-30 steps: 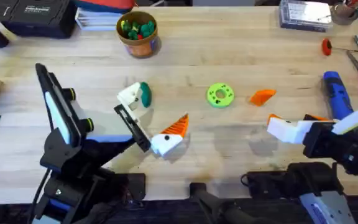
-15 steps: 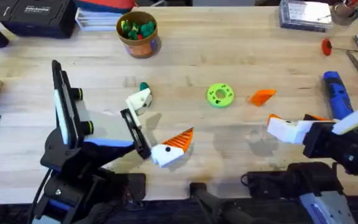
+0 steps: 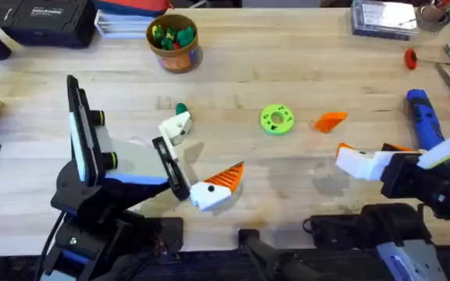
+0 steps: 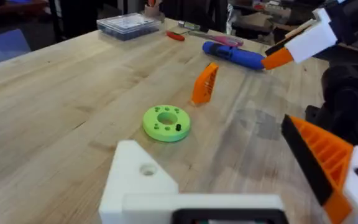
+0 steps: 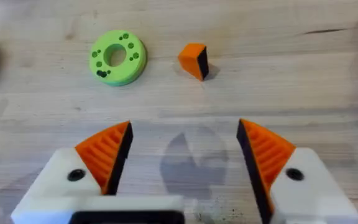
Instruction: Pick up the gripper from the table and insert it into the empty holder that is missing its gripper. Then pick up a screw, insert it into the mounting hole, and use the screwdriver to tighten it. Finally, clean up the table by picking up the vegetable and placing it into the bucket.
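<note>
Surface (image 3: 287, 62): a light wooden top carries all the task items.

Left hand (image 3: 198, 156): released and spread wide, low over the near-left part of the surface, grasping nothing. Its wrist view shows one finger fitted with an orange ribbed pad (image 4: 319, 155) and the other as a bare white holder (image 4: 138, 180) with an open mounting hole. I judge this to be the empty holder.

Right hand (image 3: 366, 160): released and empty, with both orange pads in place and a clear gap between them in its wrist view. It hangs over the near-right part of the surface.

Screwdriver (image 3: 420, 117): lies at the far right, untouched.

Bucket (image 3: 180, 58): stands upright at the far side, well apart from both hands.

Green ring (image 3: 276, 119): lies flat at centre. A small dark item sits on it; whether this is a screw cannot be told.

Gripper piece (image 3: 330, 120): lies loose just beside the ring, between the two hands, near the right hand and not touched.

Vegetable (image 3: 181, 109): lies just beside the bare holder.

Assessment: the first step is in hand and the pickup is not yet done. The next move calls for the right hand to descend over the gripper piece, close across it, and then align it squarely with the bare holder.
</note>
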`<action>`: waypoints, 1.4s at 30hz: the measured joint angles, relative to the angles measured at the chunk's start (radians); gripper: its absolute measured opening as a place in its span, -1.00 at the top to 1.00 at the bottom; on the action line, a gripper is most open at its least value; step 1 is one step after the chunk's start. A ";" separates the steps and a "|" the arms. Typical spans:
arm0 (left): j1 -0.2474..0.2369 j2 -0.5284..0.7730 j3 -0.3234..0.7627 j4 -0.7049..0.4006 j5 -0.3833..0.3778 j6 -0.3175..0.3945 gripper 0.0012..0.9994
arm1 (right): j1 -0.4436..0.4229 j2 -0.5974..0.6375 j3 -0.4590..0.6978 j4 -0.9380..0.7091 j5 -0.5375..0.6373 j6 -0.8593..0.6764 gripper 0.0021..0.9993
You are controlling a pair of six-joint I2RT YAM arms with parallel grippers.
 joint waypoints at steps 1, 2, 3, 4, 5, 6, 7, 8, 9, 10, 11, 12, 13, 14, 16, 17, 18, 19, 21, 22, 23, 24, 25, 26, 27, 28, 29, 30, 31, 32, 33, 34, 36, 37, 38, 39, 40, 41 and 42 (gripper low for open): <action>0.000 0.000 0.000 0.000 0.001 0.000 -0.98 | 0.000 0.000 0.000 0.000 0.000 0.000 -0.99; 0.000 0.000 0.000 0.000 0.001 0.000 -0.98 | 0.000 0.000 0.000 0.001 0.000 0.000 -0.99; 0.000 0.000 0.000 0.000 0.001 0.000 -0.98 | 0.000 0.000 0.000 0.007 0.001 0.000 -0.99; 0.000 0.000 0.000 0.000 0.001 0.000 -0.98 | 0.000 0.000 0.000 0.019 0.004 0.000 -0.99; 0.000 0.000 0.000 0.000 0.001 0.000 -0.98 | 0.000 0.000 0.000 0.036 0.006 0.000 -0.99; 0.000 0.000 0.000 0.000 0.001 0.000 -0.98 | 0.000 0.000 0.000 0.049 0.006 0.000 -0.99; 0.000 0.000 0.000 0.000 0.001 0.000 -0.98 | 0.000 0.000 0.000 0.066 0.008 0.000 -0.98; 0.000 0.000 0.000 0.000 0.001 0.000 -0.98 | 0.000 0.000 0.000 0.088 0.008 0.000 -0.99; 0.000 0.000 0.000 0.000 0.001 0.000 -0.98 | 0.000 0.000 0.000 0.125 0.008 0.000 -0.99; 0.000 0.000 0.000 0.000 0.001 0.000 -0.98 | 0.000 0.000 0.000 0.169 0.005 0.000 -0.99; 0.000 0.000 0.000 0.000 0.001 0.000 -0.98 | 0.000 0.000 0.000 0.215 0.001 0.000 -0.99; 0.000 0.000 0.000 0.000 0.001 0.000 -0.98 | 0.000 0.000 0.000 0.271 -0.007 0.000 -0.99; 0.000 0.000 0.000 0.000 0.001 0.000 -0.98 | 0.000 0.000 0.000 0.305 -0.014 0.000 -0.99; 0.000 0.000 0.000 0.000 0.001 0.000 -0.98 | 0.000 0.000 0.000 0.331 -0.023 0.000 -0.99; 0.000 0.000 0.000 0.000 0.001 0.000 -0.98 | 0.000 0.000 0.000 0.343 -0.032 0.000 -0.99; 0.000 0.000 0.000 0.000 0.001 0.000 -0.98 | 0.000 0.000 0.000 0.342 -0.036 0.000 -0.99; 0.000 0.000 0.000 0.000 0.001 0.000 -0.98 | 0.000 0.000 0.000 0.347 -0.039 0.002 -0.99; 0.000 0.000 0.000 0.000 0.001 0.000 -0.98 | 0.000 0.000 0.000 0.358 -0.042 0.004 -0.99; 0.000 0.000 0.000 0.000 0.001 0.000 -0.98 | 0.000 0.001 0.000 0.372 -0.046 -0.010 -0.99; 0.000 0.000 0.000 0.000 0.001 0.000 -0.98 | 0.000 0.007 0.001 0.369 -0.048 -0.029 -0.99; 0.000 0.000 0.000 0.000 0.001 0.000 -0.98 | 0.000 0.022 0.003 0.364 -0.049 -0.049 -0.99; 0.000 0.000 0.000 0.000 0.001 0.000 -0.98 | 0.000 0.046 0.009 0.356 -0.049 -0.069 -0.99; 0.000 0.000 0.000 0.000 0.001 0.000 -0.98 | 0.000 0.086 0.019 0.346 -0.049 -0.093 -0.99; 0.000 0.000 0.000 0.000 0.001 0.000 -0.98 | 0.000 0.130 0.033 0.331 -0.049 -0.116 -0.99; 0.000 0.000 0.000 0.000 0.001 0.000 -0.98 | 0.000 0.179 0.050 0.314 -0.051 -0.140 -0.99; 0.000 0.000 0.000 0.000 0.001 0.000 -0.98 | 0.000 0.234 0.070 0.293 -0.052 -0.168 -0.99; 0.000 0.000 0.000 0.000 0.001 0.000 -0.98 | 0.000 0.295 0.095 0.267 -0.052 -0.198 -0.99; 0.000 0.000 0.000 0.000 0.001 0.000 -0.98 | 0.000 0.356 0.120 0.244 -0.052 -0.227 -0.99; 0.000 0.000 0.000 0.000 0.001 0.000 -0.98 | 0.000 0.418 0.149 0.220 -0.052 -0.256 -0.99; 0.000 0.000 0.000 0.000 0.001 0.000 -0.98 | 0.000 0.474 0.176 0.199 -0.052 -0.283 -0.99; 0.000 0.000 0.000 0.000 0.001 0.000 -0.98 | 0.000 0.536 0.205 0.175 -0.052 -0.314 -0.99; 0.000 0.000 0.000 0.000 0.001 0.000 -0.98 | 0.000 0.590 0.230 0.151 -0.052 -0.345 -0.99; 0.000 0.000 0.000 0.000 0.001 0.000 -0.98 | 0.000 0.692 0.272 0.108 -0.051 -0.413 -0.99; 0.000 0.000 0.000 0.000 0.001 0.000 -0.98 | 0.000 0.734 0.282 0.101 -0.049 -0.444 -0.99; 0.000 0.000 0.000 0.000 0.001 0.000 -0.98 | 0.000 0.777 0.289 0.103 -0.046 -0.473 -0.99; 0.000 0.000 0.000 0.000 0.002 0.000 -0.98 | 0.000 0.812 0.291 0.109 -0.044 -0.498 -0.99; 0.000 0.000 0.000 0.000 0.001 0.000 -0.98 | 0.000 0.849 0.291 0.118 -0.042 -0.523 -0.99; 0.000 0.000 0.000 0.000 0.002 0.000 -0.98 | 0.000 0.882 0.291 0.129 -0.039 -0.548 -0.99; 0.000 0.000 0.000 0.000 0.001 0.000 -0.98 | 0.000 0.912 0.291 0.137 -0.036 -0.573 -0.99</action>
